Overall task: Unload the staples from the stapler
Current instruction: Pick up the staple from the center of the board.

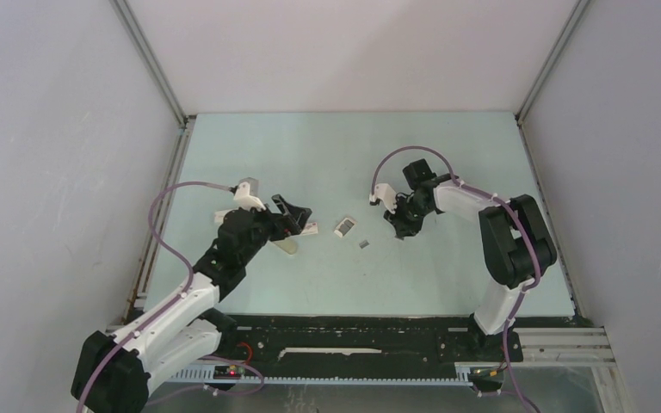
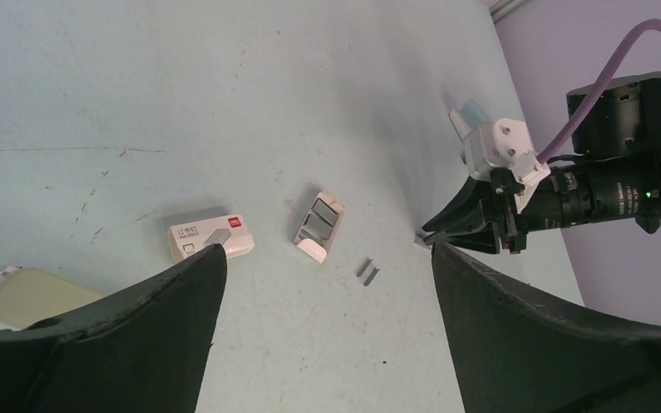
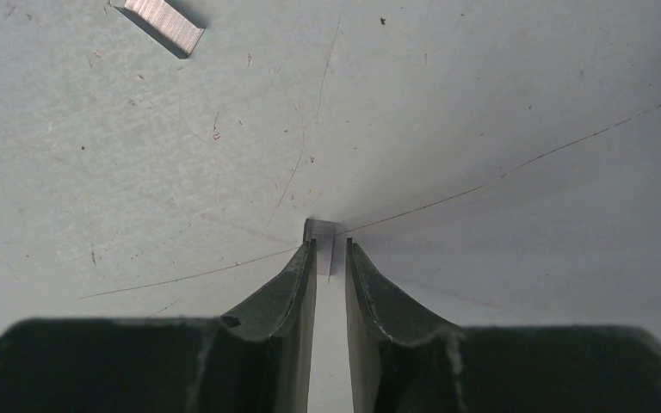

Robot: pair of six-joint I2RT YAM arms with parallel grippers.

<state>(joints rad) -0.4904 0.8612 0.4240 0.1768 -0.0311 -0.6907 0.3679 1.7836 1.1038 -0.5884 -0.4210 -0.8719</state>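
right gripper [image 3: 331, 249]: jaws nearly together, pinching a short staple strip [image 3: 319, 231] at the tips, low on the table [image 1: 447, 163]. second staple strip [image 1: 364, 243] lies loose just left of it. further left: open staple tray [image 1: 345, 226], then white box [image 2: 211, 238]. left gripper [image 1: 295, 215]: spread wide, holding nothing, beside the white box.

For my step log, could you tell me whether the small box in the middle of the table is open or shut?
Open: in the left wrist view the box shows grey staples lying exposed inside it.
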